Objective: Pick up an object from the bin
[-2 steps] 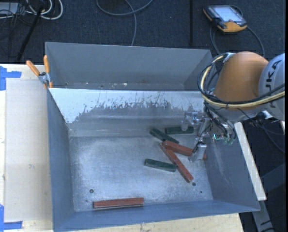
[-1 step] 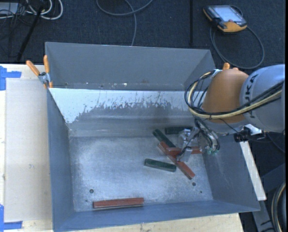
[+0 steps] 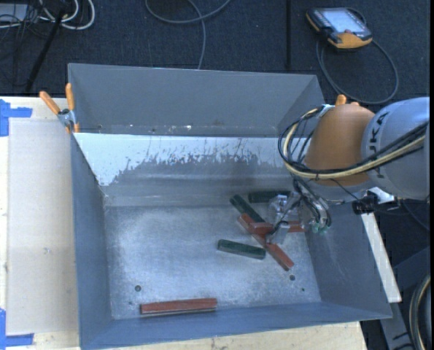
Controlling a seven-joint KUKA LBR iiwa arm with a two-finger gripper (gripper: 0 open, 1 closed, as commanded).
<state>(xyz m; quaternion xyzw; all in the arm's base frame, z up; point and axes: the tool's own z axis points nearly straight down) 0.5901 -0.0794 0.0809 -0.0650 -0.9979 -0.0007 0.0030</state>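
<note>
Poking among red bars point(image 3: 263, 230) and dark green bars point(image 3: 241, 249), the fingers point(image 3: 280, 224) sit low; open or closed, I cannot tell.

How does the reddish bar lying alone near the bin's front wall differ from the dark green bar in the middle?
The reddish bar looks longer; the dark green bar is darker and shorter. The reddish bar lies alone, away from the gripper; the dark green bar lies beside the small heap under it. Both are slim bars lying flat on the bin floor.
</note>
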